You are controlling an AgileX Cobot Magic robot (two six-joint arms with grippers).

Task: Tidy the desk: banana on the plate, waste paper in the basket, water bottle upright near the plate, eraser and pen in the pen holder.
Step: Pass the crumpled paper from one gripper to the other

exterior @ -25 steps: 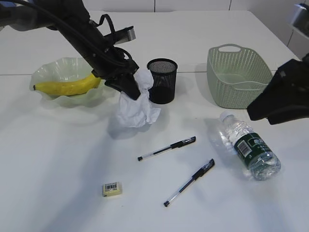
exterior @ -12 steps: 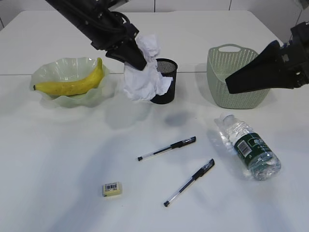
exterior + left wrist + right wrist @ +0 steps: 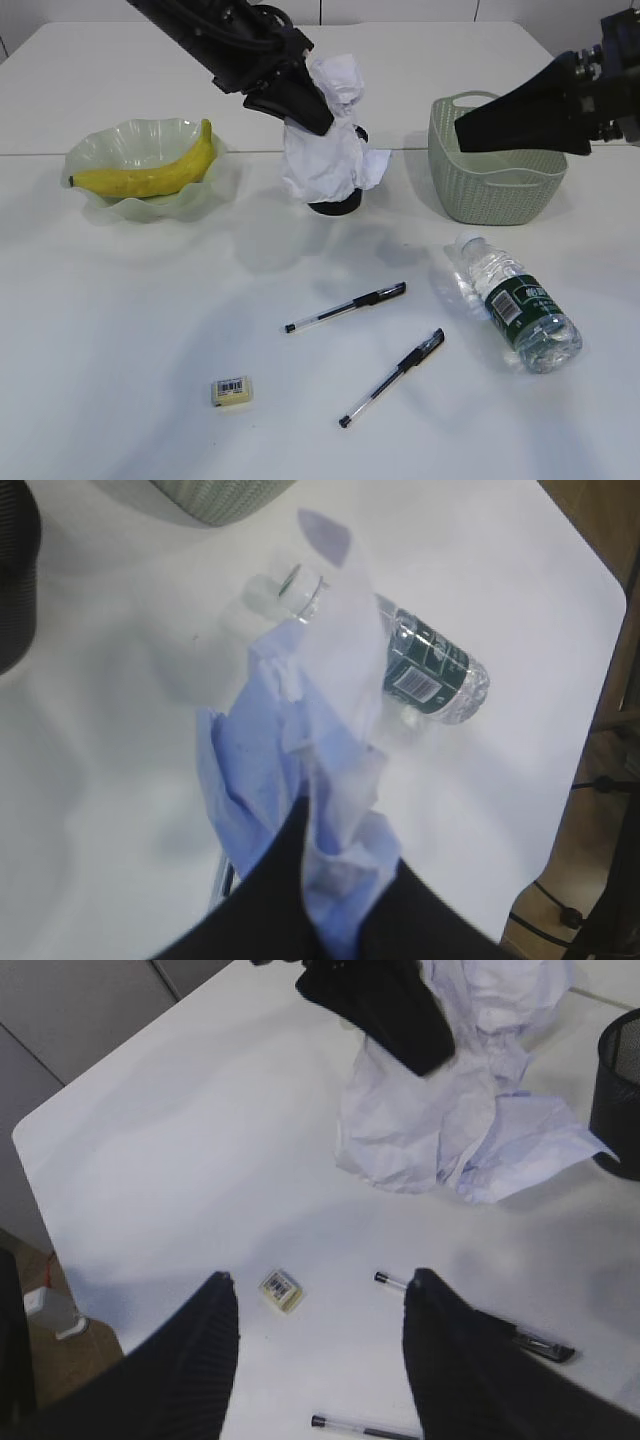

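Observation:
My left gripper (image 3: 312, 112) is shut on the crumpled white waste paper (image 3: 325, 155), which hangs in the air in front of the black mesh pen holder (image 3: 334, 206). From the left wrist view the paper (image 3: 290, 750) fills the space between the fingers. The banana (image 3: 150, 175) lies on the pale green plate (image 3: 95, 150). Lying on its side at the right is the water bottle (image 3: 515, 310). Two pens (image 3: 345, 307) (image 3: 392, 377) and the eraser (image 3: 231, 391) rest on the desk (image 3: 120, 330). My right gripper (image 3: 462, 124) hovers open and empty beside the green basket (image 3: 495, 175).
In the right wrist view the eraser (image 3: 281, 1289) and a pen tip (image 3: 385, 1280) lie far below the open fingers (image 3: 210, 1340). The desk's left edge (image 3: 30, 1160) drops off there. The basket stands at the back right, the plate at the back left.
The left gripper has lifted the paper off the desk and carried it up and to the right, across the pen holder. The right arm has risen and swung left, up to the basket.

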